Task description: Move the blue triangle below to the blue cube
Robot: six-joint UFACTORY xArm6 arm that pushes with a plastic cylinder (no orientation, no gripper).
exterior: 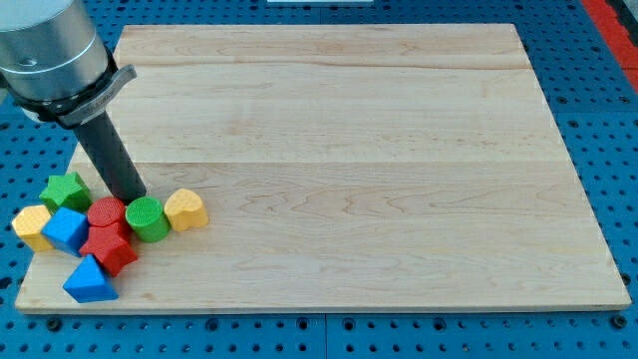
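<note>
The blue triangle (90,280) lies at the board's bottom left corner. The blue cube (66,229) sits just above and left of it, between a yellow block (33,226) and a red block (109,249). My tip (131,196) is at the lower end of the dark rod, just above the red cylinder (107,212) and next to the green cylinder (148,219). It is to the upper right of the blue cube and well above the blue triangle.
A green block (66,189) sits left of the rod. A yellow block (186,209) lies right of the green cylinder. The wooden board (349,150) rests on a blue perforated table; its left edge is close to the cluster.
</note>
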